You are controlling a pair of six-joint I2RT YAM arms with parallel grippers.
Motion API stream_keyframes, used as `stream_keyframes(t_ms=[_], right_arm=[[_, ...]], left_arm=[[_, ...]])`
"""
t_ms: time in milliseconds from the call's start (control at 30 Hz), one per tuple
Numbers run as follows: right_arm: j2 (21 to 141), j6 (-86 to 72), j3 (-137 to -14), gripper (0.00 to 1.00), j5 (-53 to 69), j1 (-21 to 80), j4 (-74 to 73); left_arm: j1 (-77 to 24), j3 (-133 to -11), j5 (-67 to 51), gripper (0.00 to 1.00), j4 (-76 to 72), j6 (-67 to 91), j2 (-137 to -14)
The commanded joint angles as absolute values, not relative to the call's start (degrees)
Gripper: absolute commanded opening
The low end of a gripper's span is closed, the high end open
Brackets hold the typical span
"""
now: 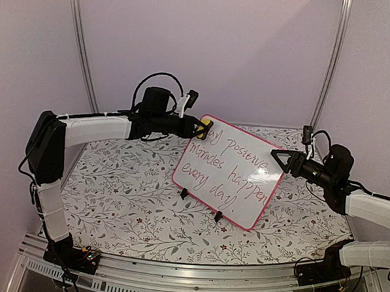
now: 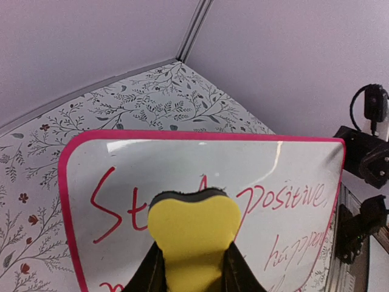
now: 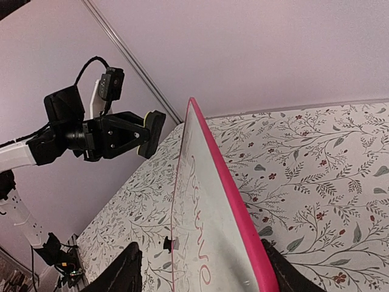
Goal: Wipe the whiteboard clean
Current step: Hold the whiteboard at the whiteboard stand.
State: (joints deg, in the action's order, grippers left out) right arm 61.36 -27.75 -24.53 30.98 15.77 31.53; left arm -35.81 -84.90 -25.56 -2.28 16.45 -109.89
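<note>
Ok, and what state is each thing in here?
Pink-framed glossy rectangular whiteboard: standing on its black clip feet, red handwriting unwiped.
Flat yellow eraser: gripped in the left pincer, at the board's top corner; contact unclear.
Left pincer: shut on the eraser.
Right pincer: open, fingers straddling the board's side edge.

A floral-print tablecloth (image 1: pixel 127 188) lay flat, an aluminium rail (image 1: pixel 195 269) along its 6 o'clock edge. Against the lilac backdrop (image 1: pixel 207 42) stood a metal pole (image 1: pixel 83 48) at 11 o'clock and a second pole (image 1: pixel 331 61) at 1 o'clock.
</note>
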Motion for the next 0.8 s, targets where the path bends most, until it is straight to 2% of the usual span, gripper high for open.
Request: stream_keyframes(t_ms=[0,200,433,467,767], right_arm=[[62.6,-29.3,-25.1,0.59,35.0,15.6,36.5],[65.0,-29.9,-25.8,0.48,35.8,15.6,36.5],[65.9,-30.1,-26.1,0.04,37.3,15.6,36.0],[65.6,-30.5,-25.8,0.00,37.6,15.6,35.9],[59.0,-34.1,-23.5,0.00,42.3,15.6,29.8]], left_arm=[[-37.9,-83.9,-24.3,0.06,-1.9,13.9,-107.3],[-38.5,-83.9,-22.0,0.06,-1.0,11.9,-105.2],[-38.9,-84.2,-17.3,0.05,2.5,13.3,-102.6],[-38.9,-84.0,-16.7,0.05,3.3,13.9,-102.2],[-38.7,-77.2,-7.0,0.05,6.3,17.1,-94.0]])
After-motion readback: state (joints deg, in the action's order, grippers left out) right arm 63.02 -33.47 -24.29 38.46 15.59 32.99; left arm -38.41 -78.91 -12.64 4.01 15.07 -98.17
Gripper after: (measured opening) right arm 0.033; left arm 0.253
